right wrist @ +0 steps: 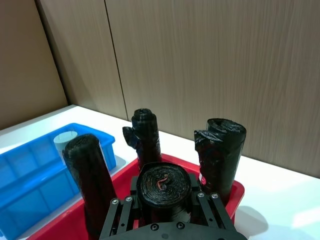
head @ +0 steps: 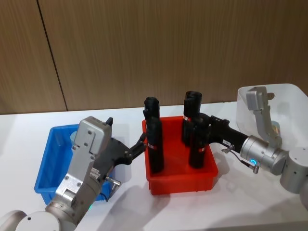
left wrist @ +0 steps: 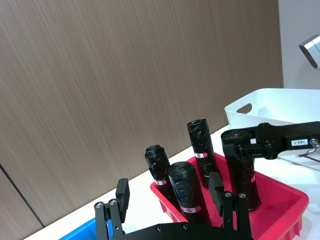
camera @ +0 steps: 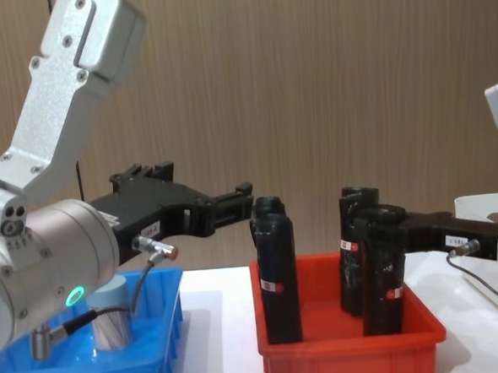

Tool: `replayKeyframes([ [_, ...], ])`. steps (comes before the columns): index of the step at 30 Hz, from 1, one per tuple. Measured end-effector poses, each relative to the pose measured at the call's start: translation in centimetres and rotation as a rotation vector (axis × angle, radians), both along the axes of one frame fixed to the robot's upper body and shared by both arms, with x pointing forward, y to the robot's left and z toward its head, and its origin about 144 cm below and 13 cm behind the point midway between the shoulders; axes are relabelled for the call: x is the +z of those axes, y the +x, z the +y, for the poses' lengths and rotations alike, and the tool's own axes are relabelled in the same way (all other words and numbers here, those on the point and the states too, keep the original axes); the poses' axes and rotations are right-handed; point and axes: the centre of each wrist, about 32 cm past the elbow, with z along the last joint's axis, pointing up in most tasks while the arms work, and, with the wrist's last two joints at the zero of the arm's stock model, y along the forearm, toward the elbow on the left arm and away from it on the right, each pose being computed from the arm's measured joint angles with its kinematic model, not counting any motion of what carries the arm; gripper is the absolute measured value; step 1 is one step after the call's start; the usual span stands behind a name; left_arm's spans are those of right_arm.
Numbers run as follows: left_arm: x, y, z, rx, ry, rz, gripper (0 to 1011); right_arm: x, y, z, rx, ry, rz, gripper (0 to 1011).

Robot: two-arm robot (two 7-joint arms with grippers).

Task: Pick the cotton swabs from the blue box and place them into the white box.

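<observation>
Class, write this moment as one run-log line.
left gripper: open, between blue box and red bin | right gripper: shut on black roll | swab jar: in blue box

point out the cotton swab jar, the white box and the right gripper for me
cotton swab jar (camera: pixel 111 320), chest view, on its clear side wall inside the blue bin
white box (left wrist: pixel 265 102), left wrist view, on its outer wall right of the handle cutout
right gripper (head: pixel 196 133), head view, between its fingertips, shut on a black roll

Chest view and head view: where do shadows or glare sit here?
Head view: soft shadow on the table beside the red bin, and the white box is brightly lit. Chest view: the left arm's pale casing is bright, and the black rolls lose surface detail in their darkness.
</observation>
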Motion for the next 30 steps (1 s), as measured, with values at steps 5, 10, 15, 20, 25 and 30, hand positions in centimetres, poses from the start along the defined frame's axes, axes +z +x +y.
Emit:
replayKeyframes([
  [5,0.0,0.0,0.0,0.0,0.0,0.0,1003,0.5,0.0,0.1,0.002,0.011,-0.019,512],
  [10,0.0,0.0,0.0,0.0,0.0,0.0,1003,1.7,-0.2,0.0,-0.001,0.024,-0.052,512],
  [15,0.0,0.0,0.0,0.0,0.0,0.0,1003,3.3,-0.6,0.1,-0.003,0.037,-0.092,512],
  [20,0.0,0.0,0.0,0.0,0.0,0.0,1003,5.3,-1.3,-0.1,-0.019,0.045,-0.14,512],
  [25,0.0,0.0,0.0,0.0,0.0,0.0,1003,7.7,-2.1,-0.3,-0.048,0.048,-0.192,512],
  [30,0.0,0.0,0.0,0.0,0.0,0.0,1003,9.4,-2.9,-0.8,-0.088,0.042,-0.234,512],
])
